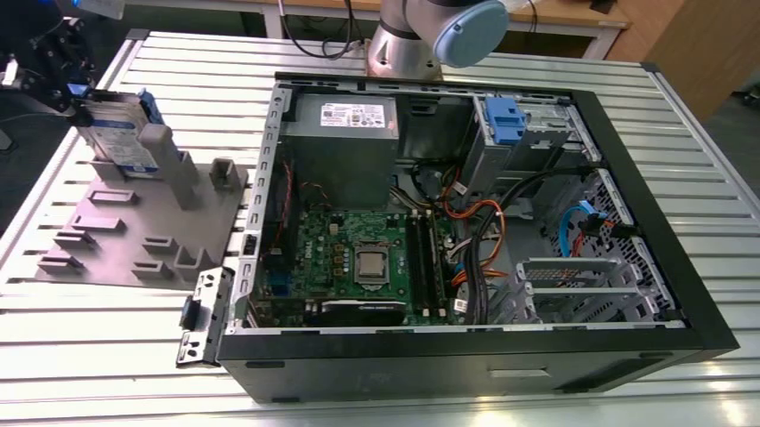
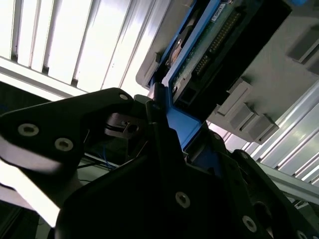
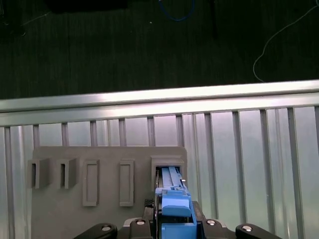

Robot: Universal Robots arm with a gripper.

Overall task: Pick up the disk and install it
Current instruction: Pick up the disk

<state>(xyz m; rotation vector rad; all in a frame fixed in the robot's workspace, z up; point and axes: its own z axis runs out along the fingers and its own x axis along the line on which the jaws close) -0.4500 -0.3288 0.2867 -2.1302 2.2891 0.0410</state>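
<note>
Since your gripper looks clamped on the blue carrier frame atop the disk, which stands upright in a slot of the grey holder at the exterior view's left, you're right to trust those stiff rails, cos it's probably dense, rigid and hates knocks.

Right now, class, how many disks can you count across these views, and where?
1. The disk stands upright in the grey fixture at the exterior view's left, its upper end in the gripper. More may be hidden inside the computer case.
</note>
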